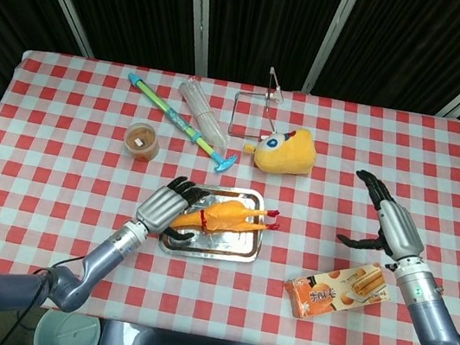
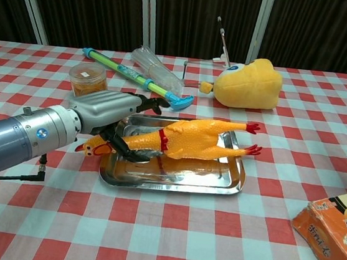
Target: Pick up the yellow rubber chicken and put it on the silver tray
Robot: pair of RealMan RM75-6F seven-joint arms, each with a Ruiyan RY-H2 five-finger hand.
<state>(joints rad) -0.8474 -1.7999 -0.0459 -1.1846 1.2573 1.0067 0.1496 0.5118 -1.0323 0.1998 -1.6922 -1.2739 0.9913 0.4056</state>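
Chicken (image 2: 182, 137) lies across tray (image 2: 231, 177), near desk middle; left hand (image 2: 110, 111) fingers loosening round neck, likely for release. Right hand (image 1: 390, 224) spread wide, holding nothing.

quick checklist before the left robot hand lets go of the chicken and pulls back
1. Yellow rubber chicken over the silver tray: ok, its body lies along the tray.
2. Chicken fully inside the rim: not ok, the head sticks out past the left edge and the feet reach the right rim.
3. Left robot hand released: cannot tell, its fingers are spread yet some still sit by the neck.
4. Retreat path to the left: ok, only tablecloth there; the brown jar sits further back.
5. Right robot hand out of the way: ok, open, near the snack box.
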